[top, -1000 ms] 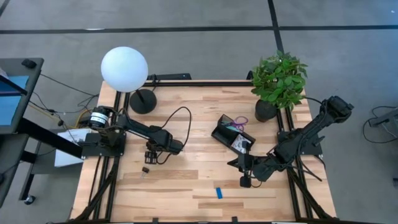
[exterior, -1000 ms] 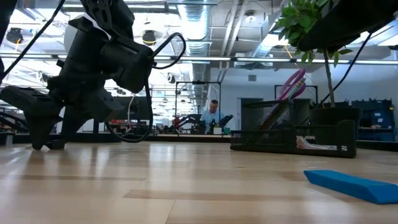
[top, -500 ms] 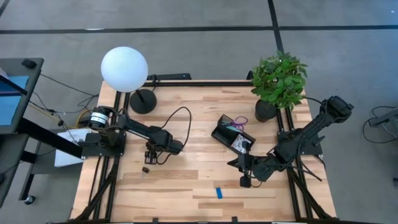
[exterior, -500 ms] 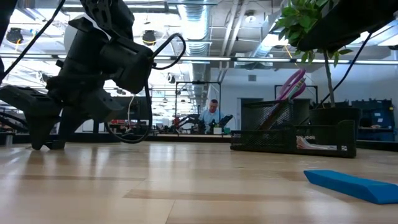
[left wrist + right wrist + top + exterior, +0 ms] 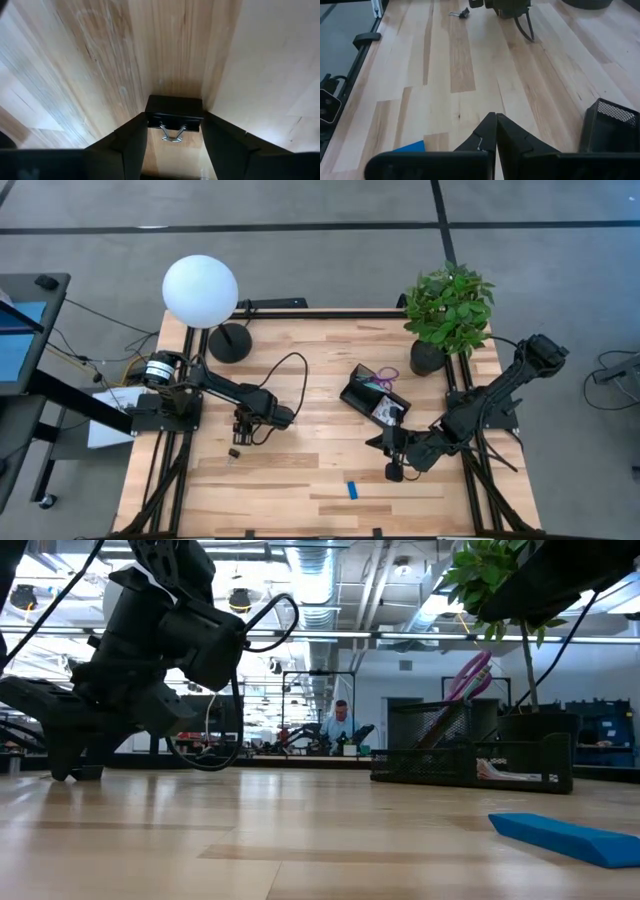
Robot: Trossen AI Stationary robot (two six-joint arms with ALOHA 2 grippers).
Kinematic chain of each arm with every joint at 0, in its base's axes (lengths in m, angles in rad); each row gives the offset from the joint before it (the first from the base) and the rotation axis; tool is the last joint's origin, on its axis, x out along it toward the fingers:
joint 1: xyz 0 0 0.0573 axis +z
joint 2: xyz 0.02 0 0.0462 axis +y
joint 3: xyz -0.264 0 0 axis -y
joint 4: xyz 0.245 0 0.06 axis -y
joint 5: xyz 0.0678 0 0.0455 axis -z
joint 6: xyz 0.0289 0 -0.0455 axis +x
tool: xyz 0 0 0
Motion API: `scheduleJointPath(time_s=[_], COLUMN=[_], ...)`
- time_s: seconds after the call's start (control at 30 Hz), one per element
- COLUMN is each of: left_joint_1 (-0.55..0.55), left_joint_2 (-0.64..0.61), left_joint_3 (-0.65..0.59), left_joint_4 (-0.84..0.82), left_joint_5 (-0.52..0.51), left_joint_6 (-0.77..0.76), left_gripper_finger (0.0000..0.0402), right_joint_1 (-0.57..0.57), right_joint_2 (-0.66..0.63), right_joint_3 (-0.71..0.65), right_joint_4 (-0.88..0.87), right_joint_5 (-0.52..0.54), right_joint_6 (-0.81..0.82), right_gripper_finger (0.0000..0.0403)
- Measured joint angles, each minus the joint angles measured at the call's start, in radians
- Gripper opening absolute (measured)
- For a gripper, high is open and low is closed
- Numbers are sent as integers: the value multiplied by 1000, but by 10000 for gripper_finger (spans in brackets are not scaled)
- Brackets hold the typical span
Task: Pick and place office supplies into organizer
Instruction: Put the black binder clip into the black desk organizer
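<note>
Lying between left fingers (image 5: 131, 145): binder clip (image 5: 174, 113)

- My table (image 5: 300, 395) is pale wood planks on a black frame (image 5: 160, 480).
- A lamp stands at my far left corner: white globe (image 5: 200, 291) over a round black base (image 5: 229, 342).
- A black cable (image 5: 290, 370) loops across the wood near the lamp.
- A green plant (image 5: 450, 305) in a dark pot (image 5: 428, 358) sits at my far right corner; its leaves (image 5: 490, 580) show in my low view too.
- Left of the table I see a dark stand (image 5: 30, 330) and wires (image 5: 90, 360).
- Grey floor (image 5: 320, 240) with dark lines lies all round.
- Beyond the table, a person (image 5: 340, 727) sits in a hall under bright ceiling lights (image 5: 330, 580).
</note>
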Motion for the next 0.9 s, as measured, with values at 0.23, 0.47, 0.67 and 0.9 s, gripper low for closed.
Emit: scheduleJointPath(time_s=[0.23, 0.47, 0.67, 0.9], left_joint_1=[0, 0, 0, 0], left_joint_2=[0, 0, 0, 0], left_joint_3=[0, 0, 0, 0], left_joint_4=[11, 13, 14, 14], left_joint_5=[-1, -2, -3, -3], left_joint_6=[-8, -15, -15, -16], left_gripper_finger=[174, 173, 173, 173], right_joint_1=[0, 0, 0, 0], right_joint_2=[0, 0, 0, 0], right_joint_3=[0, 0, 0, 0], right_joint_4=[0, 0, 0, 0], right_joint_5=[0, 0, 0, 0], right_joint_6=[0, 0, 0, 0], right_gripper_finger=[5, 5, 5, 5])
